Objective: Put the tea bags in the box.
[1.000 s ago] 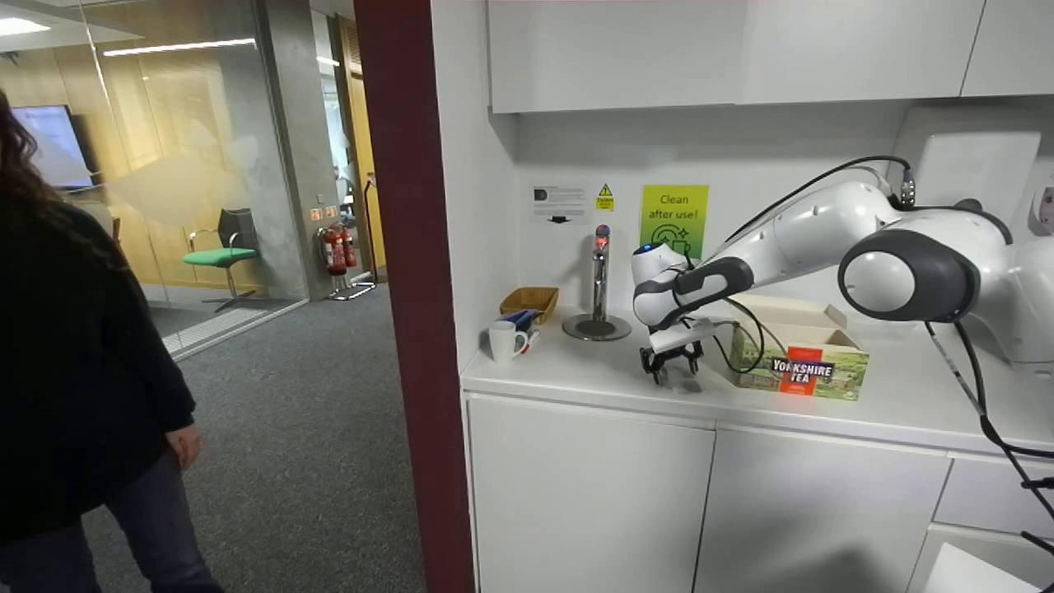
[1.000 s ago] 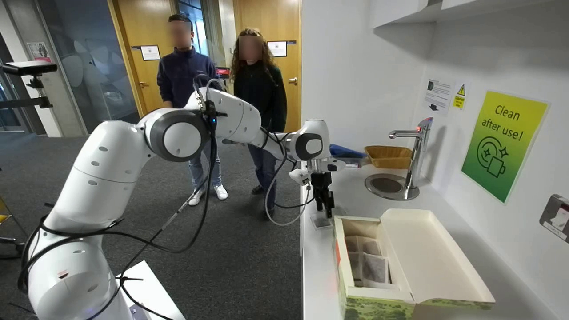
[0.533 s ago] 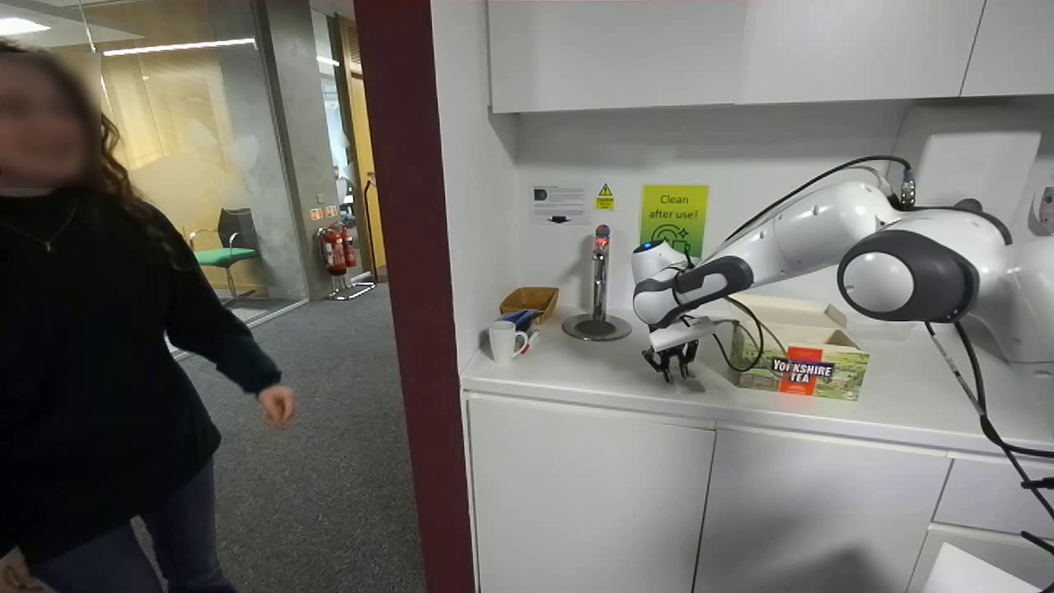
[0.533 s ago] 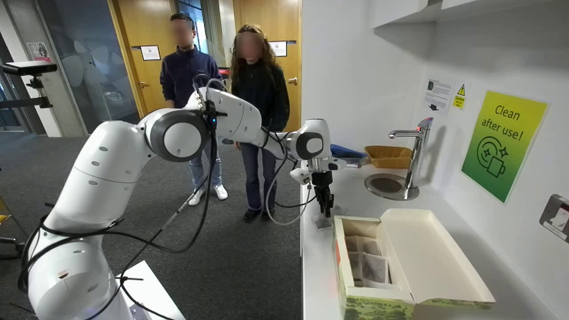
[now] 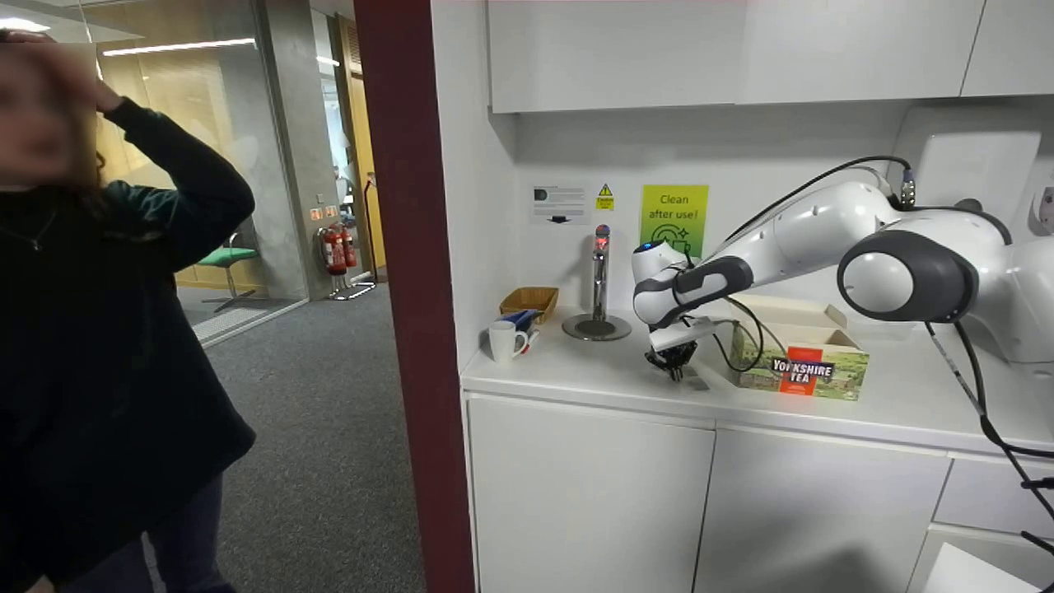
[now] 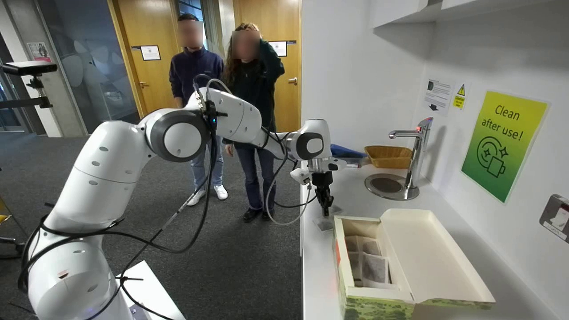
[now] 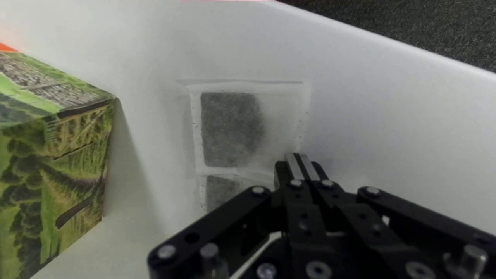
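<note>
Flat on the white counter lies a pale joined pair of tea bags (image 7: pixel 232 128) with dark tea inside; the lower pouch is partly hidden by my gripper (image 7: pixel 297 155). My fingertips are together at the pair's right edge, in line with the seam. I cannot tell whether a sliver of paper is caught there. An exterior view shows the gripper (image 6: pixel 326 213) low over the counter, just behind the tea bags (image 6: pixel 325 226). The box (image 6: pixel 380 306), printed Yorkshire Tea, stands close by with its lid folded back. Several tea bags (image 6: pixel 374 268) lie inside it.
The counter's front edge (image 7: pixel 368 38) runs near the tea bags. Beyond the gripper are a white mug (image 5: pixel 504 342), a wicker basket (image 5: pixel 531 302) and a tap (image 5: pixel 600 272). Two people stand on the floor past the arm in an exterior view.
My fingers have closed from wide apart to touching. The tea bags on the counter have slid slightly toward the box. The arm has barely moved; the people have shifted.
</note>
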You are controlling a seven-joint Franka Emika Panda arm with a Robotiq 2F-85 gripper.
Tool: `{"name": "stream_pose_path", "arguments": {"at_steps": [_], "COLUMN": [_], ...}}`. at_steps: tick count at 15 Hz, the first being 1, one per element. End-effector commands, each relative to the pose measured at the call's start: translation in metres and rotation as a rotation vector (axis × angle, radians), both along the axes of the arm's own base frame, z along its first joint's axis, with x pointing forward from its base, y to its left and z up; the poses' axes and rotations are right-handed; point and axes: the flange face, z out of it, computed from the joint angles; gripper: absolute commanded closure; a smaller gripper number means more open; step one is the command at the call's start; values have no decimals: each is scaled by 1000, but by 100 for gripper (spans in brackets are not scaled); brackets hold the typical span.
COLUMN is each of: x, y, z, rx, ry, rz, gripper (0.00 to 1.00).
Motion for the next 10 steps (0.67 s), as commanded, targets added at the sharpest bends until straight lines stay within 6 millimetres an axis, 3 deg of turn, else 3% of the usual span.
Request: {"name": "stream_pose_path", "arguments": {"at_steps": [1, 5, 10], "x": [0, -5, -9], "y": [-1, 5, 14], "z": [16, 34, 71], "rx": [11, 13, 10], "ry": [-15, -46, -104], "rz": [-18, -7, 5], "gripper": [100, 100, 100]}}
